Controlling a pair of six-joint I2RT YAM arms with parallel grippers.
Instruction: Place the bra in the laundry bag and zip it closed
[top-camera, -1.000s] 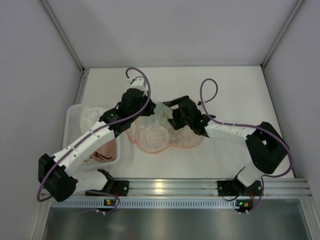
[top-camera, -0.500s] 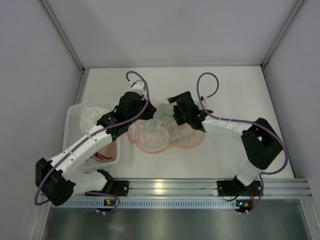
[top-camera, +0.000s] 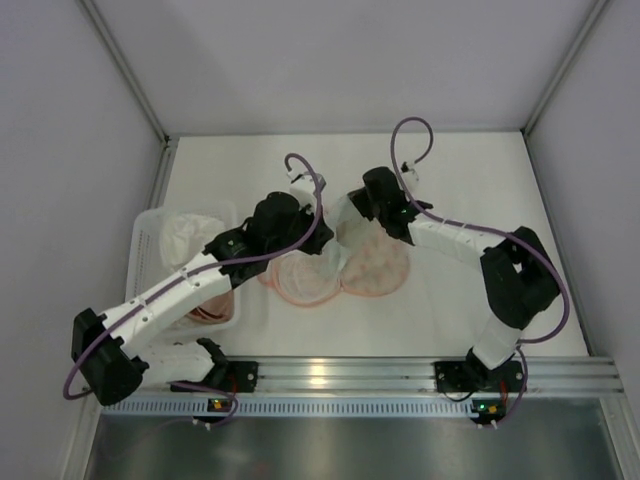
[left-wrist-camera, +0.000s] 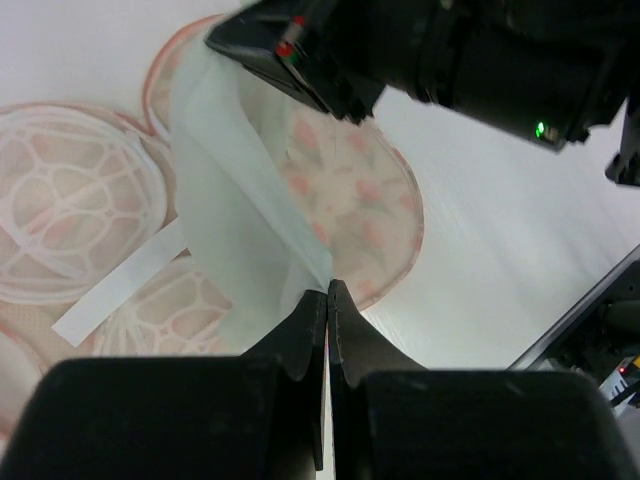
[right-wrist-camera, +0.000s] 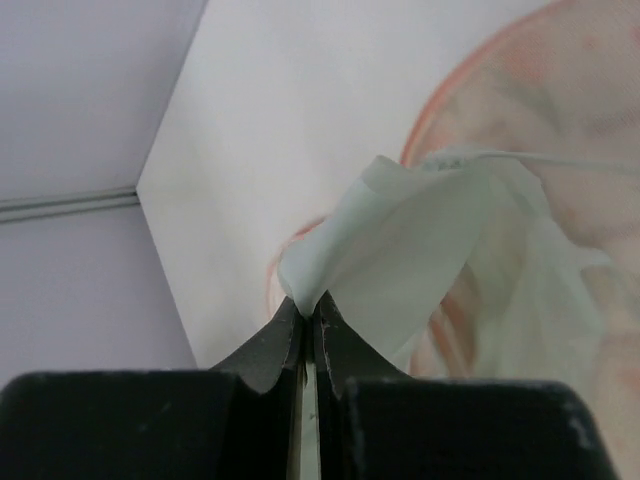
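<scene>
**Desk:** Which step did you have in hand just then?

**Operator:** Placing the bra, by my reading. I had the left gripper (left-wrist-camera: 327, 295) pinched tight on one edge of the pale green bra. The right gripper (right-wrist-camera: 308, 305) was clamped on another part of the same bra. Between them the bra stood up off the bag like a tent. No zipping had begun, as far as I could judge.

**Desk:** And the bra?

**Operator:** The bra (left-wrist-camera: 75, 215) was held up between my grippers, near the middle of the table (top-camera: 450, 180). The bag's mesh rounds sat side by side with the whitish band across them.

**Desk:** Which way did things point?

**Operator:** From above, the bag's floral lobe and its webbed lobe lined up roughly left to right, along the near edge. So I judged the long axis ran across the table. The bag's other lobe was mostly hidden behind the bra, so I wouldn't swear to it.

**Desk:** Next move?

**Operator:** I reckoned the bra had to be laid into the open bag with both pinches moving together, since cloth that thin would likely slip or fold. After that, one gripper would need to let go and find the zip pull, which I couldn't see.
</scene>
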